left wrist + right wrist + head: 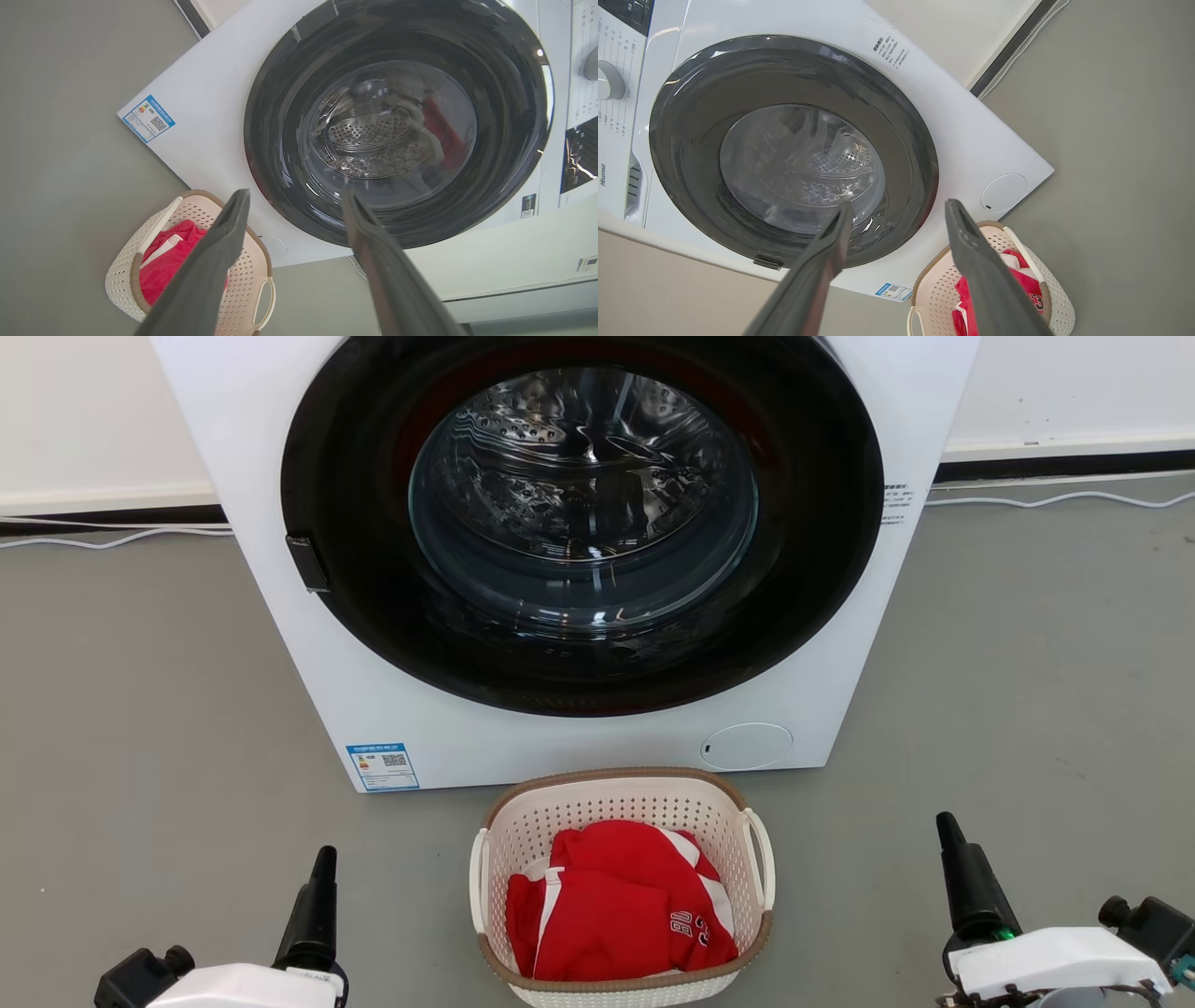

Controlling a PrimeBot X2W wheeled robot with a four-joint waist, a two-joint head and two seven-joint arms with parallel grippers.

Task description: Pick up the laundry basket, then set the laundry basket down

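Basket (611, 803) sits on the floor (140, 709) just before the washer (560, 747), under its door (583, 504). My left arm (247, 985) and right arm (1055, 959) hang low, farther from the washer, pointing toward it, both jaws apart and empty. The basket's long axis runs along the washer's front, handles (761, 859) left and right, mouth up. Cream, perforated, brown rim; I see red-and-white cloth (616, 905) inside.

A bare laundry test space is indicated: a washing machine (583, 523) is set on grey floor (140, 709), a laundry basket (621, 775) before it, cables (1055, 499) run along skirting (112, 516) behind.
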